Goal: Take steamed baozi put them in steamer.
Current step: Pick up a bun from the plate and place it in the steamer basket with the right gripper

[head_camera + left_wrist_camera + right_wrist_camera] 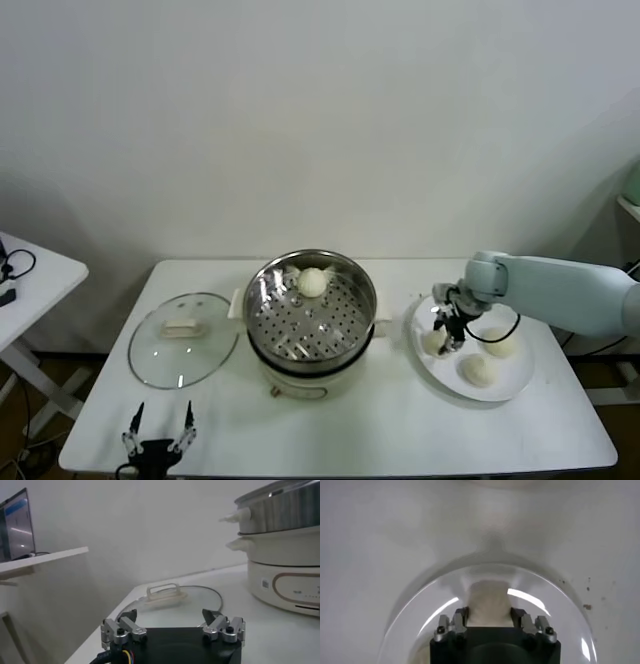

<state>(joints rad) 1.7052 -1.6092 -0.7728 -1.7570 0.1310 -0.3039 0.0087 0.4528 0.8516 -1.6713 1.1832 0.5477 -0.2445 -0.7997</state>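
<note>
One steamed baozi (313, 282) lies at the far side of the shiny steamer (300, 325), which sits on a cream pot at the table's middle. To its right, a white plate (512, 385) carries three more baozi. My right gripper (443, 338) reaches down over the plate's left side and is closing on the leftmost baozi (434, 343). The right wrist view shows this baozi (490, 600) between the open fingers of the right gripper (490, 614), still on the plate (427, 582). The other two (499, 342) (478, 372) lie free. My left gripper (160, 438) waits open at the table's front left.
A glass lid (183, 338) with a cream handle lies flat to the left of the steamer, and in the left wrist view the lid (175, 600) is just ahead of the left gripper (172, 617). A small side table (30, 272) stands further left.
</note>
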